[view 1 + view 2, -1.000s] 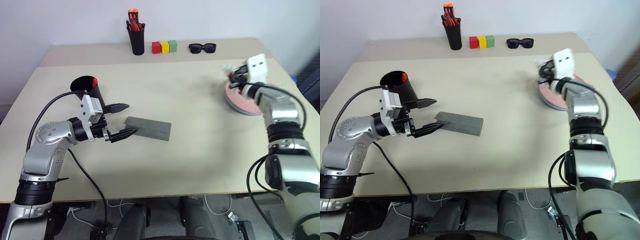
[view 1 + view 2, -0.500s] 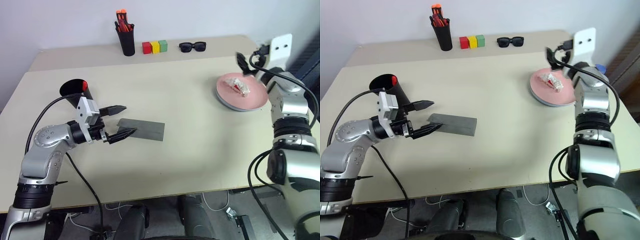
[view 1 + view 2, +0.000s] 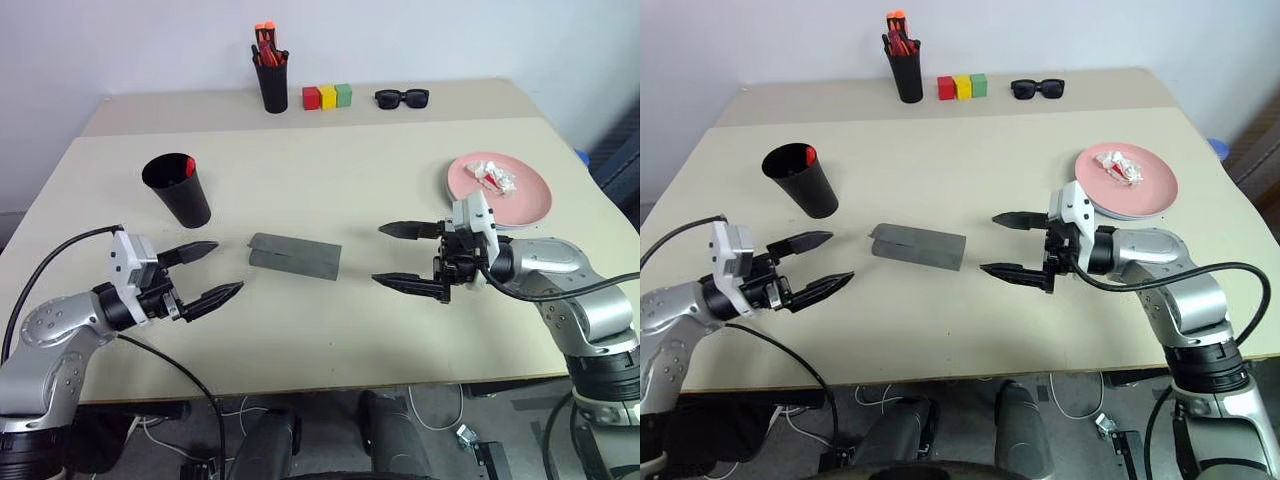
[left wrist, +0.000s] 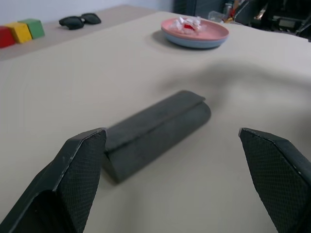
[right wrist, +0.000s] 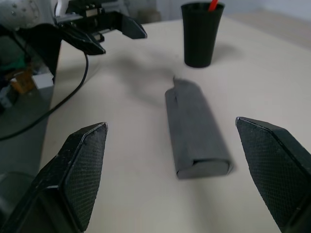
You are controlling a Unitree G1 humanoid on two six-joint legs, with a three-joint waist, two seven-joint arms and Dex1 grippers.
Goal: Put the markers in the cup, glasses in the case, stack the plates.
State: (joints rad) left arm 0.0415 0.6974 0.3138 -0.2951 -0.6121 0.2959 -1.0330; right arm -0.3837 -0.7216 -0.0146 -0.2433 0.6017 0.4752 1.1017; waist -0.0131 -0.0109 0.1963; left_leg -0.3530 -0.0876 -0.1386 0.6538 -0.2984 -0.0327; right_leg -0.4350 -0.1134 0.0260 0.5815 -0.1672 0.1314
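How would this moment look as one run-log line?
left gripper: open, empty | right gripper: open, empty | case: closed, between them | marker: in cup

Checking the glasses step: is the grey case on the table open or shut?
Shut. The grey case lies flat with its flap folded down over the body; no glasses show on the table near it. What's inside, cannot tell.

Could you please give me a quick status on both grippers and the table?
Left gripper and right gripper open, empty. Flat grey felt case closed between them. Nothing in the way.
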